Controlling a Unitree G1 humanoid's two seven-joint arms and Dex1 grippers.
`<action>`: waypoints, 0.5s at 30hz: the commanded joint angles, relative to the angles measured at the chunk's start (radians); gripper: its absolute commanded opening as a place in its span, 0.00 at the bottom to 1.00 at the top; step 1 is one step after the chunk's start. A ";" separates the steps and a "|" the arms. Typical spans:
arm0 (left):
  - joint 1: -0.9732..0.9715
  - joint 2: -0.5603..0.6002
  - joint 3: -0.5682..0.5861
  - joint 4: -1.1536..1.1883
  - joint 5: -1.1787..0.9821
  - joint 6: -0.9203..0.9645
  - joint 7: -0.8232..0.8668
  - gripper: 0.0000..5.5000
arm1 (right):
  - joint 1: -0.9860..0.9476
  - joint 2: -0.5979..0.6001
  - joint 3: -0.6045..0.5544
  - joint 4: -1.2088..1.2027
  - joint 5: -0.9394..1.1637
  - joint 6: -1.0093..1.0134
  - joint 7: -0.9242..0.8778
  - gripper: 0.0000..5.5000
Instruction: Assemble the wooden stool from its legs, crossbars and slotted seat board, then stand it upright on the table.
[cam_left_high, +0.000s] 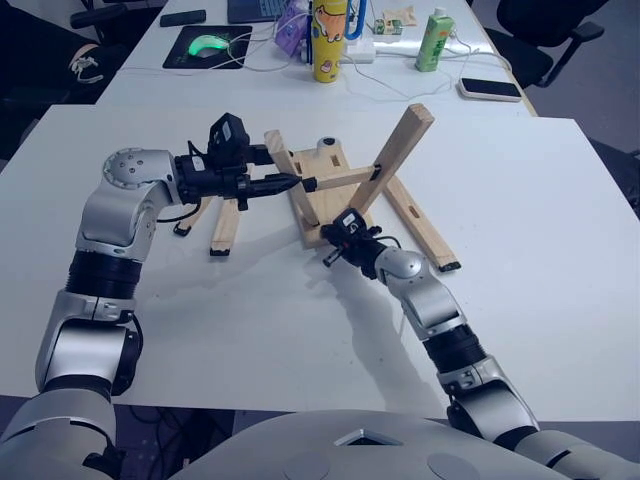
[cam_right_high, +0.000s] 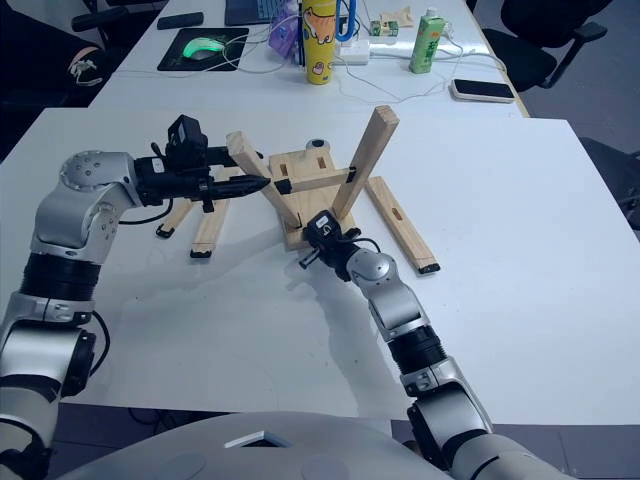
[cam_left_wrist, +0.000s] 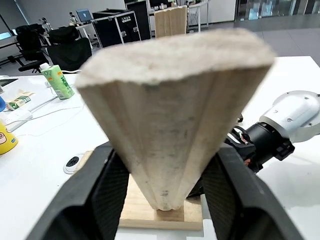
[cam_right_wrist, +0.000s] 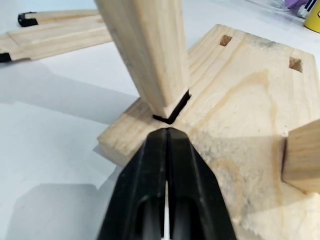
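Note:
The slotted seat board (cam_left_high: 330, 160) lies flat on the white table. A wooden leg (cam_left_high: 283, 160) stands tilted in it, with my left gripper (cam_left_high: 290, 183) shut on it partway up; its end looms between my black fingers (cam_left_wrist: 105, 190). A crossbar (cam_left_high: 340, 181) links that leg to a second leg (cam_left_high: 402, 148) leaning up to the right. A third leg (cam_left_high: 420, 225) lies flat at the right of the board. My right gripper (cam_left_high: 329, 257) is shut with nothing in it, its tips (cam_right_wrist: 166, 145) close to the leg's base (cam_right_wrist: 165, 100) at a slot.
Two loose wooden pieces (cam_left_high: 225, 225) lie left of the board, under my left arm. On the far table stand a yellow bottle (cam_left_high: 330, 40), a green carton (cam_left_high: 433, 40), a phone (cam_left_high: 490, 90) and a mouse pad (cam_left_high: 208, 47). Bare table spreads in front and to the right.

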 joint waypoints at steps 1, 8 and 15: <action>0.087 -0.022 -0.007 0.037 0.038 0.041 0.039 0.38 | 0.034 -0.022 -0.017 0.027 -0.014 0.078 -0.014 0.00; 0.107 -0.033 -0.004 0.031 0.053 0.030 0.045 0.38 | 0.026 -0.019 -0.067 0.092 -0.023 0.046 -0.057 0.00; 0.133 -0.043 0.037 -0.011 0.039 0.024 0.070 0.55 | 0.060 -0.021 -0.025 0.105 -0.028 0.050 -0.029 0.00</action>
